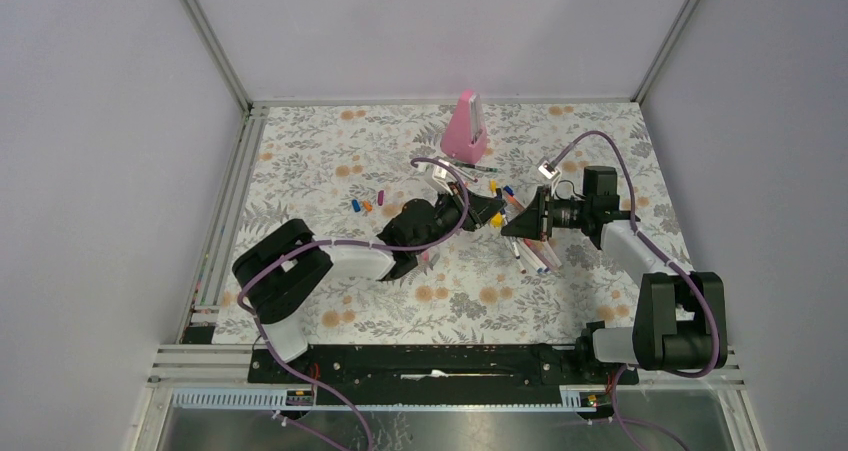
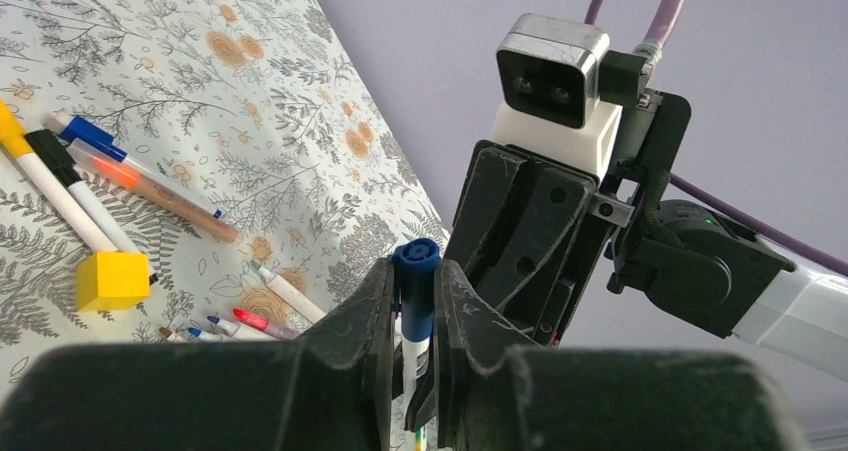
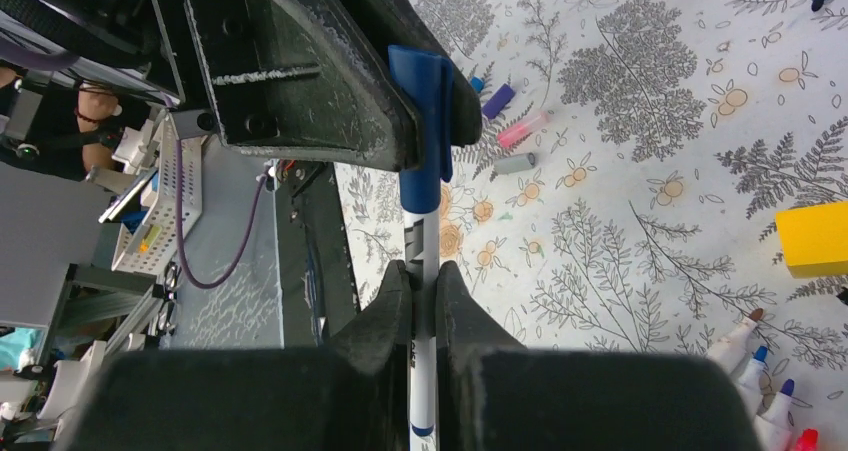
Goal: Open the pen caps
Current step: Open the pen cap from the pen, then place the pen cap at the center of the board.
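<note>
Both grippers hold one pen in the air over the mat's middle. My left gripper (image 2: 417, 273) is shut on its blue pen cap (image 2: 416, 296), and the white barrel runs down between the jaws. My right gripper (image 3: 423, 273) is shut on the white barrel (image 3: 424, 371). From that wrist the blue cap (image 3: 420, 121) is seated on the barrel and sits against the left fingers (image 3: 330, 91). From above, the left gripper (image 1: 490, 211) and right gripper (image 1: 515, 223) meet tip to tip, hiding the pen. Loose pen caps (image 1: 366, 205) lie left of them, others (image 3: 510, 121) below.
A tall pink wedge (image 1: 465, 128) stands at the back centre. Uncapped pens lie in a pile (image 1: 530, 256) under the right gripper, and others (image 2: 120, 186) lie beside a yellow cube (image 2: 113, 279). The floral mat (image 1: 330, 151) ends at a metal rail on the left and a black strip on the near side.
</note>
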You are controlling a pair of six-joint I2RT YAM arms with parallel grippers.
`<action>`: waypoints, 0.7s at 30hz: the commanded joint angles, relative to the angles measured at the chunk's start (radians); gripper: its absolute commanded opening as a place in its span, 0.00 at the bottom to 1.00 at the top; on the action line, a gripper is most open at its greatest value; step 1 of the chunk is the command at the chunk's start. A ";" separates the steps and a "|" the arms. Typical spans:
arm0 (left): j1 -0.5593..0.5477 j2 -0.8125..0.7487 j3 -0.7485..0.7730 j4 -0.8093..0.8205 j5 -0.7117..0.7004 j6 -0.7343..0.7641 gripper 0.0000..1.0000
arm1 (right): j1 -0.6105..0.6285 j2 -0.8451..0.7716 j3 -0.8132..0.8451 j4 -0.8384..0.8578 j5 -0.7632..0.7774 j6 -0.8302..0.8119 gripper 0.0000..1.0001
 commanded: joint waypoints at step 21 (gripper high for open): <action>0.347 -0.166 0.081 0.182 -0.106 -0.006 0.00 | 0.031 0.008 0.064 -0.160 0.025 -0.144 0.00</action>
